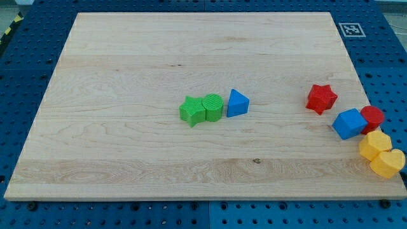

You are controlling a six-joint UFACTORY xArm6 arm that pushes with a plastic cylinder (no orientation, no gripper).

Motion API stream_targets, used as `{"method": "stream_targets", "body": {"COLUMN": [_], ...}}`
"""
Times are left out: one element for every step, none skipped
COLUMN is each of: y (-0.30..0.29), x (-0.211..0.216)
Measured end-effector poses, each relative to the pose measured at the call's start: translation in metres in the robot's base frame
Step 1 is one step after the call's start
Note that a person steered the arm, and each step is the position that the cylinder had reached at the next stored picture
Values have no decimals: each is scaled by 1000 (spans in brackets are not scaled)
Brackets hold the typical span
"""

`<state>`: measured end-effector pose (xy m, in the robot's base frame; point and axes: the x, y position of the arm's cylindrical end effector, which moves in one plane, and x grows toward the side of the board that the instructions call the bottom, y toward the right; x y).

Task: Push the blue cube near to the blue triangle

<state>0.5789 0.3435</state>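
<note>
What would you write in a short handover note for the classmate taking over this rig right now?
My tip: not in view, so its place relative to the blocks cannot be told.
Blue cube: near the board's right edge, touching the red cylinder, below the red star.
Blue triangle: mid-board, beside the green cylinder.
Done: nothing evident; cube and triangle are far apart.
Left: push the cube toward the view's left, up to the triangle.

triangle (237,103) mid-board, cube (349,123) far right, star (321,98) between

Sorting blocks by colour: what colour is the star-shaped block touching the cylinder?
Green; the star and cylinder are both green, shown in the camera view.
</note>
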Motion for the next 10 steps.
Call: {"method": "stream_targets", "body": {"y": [-2,-25,-56,-78,-93,-117,-128,-133,-133,-138], "x": [-40,-51,-53,-63,-77,-77,-77,-72,-54,-41]}}
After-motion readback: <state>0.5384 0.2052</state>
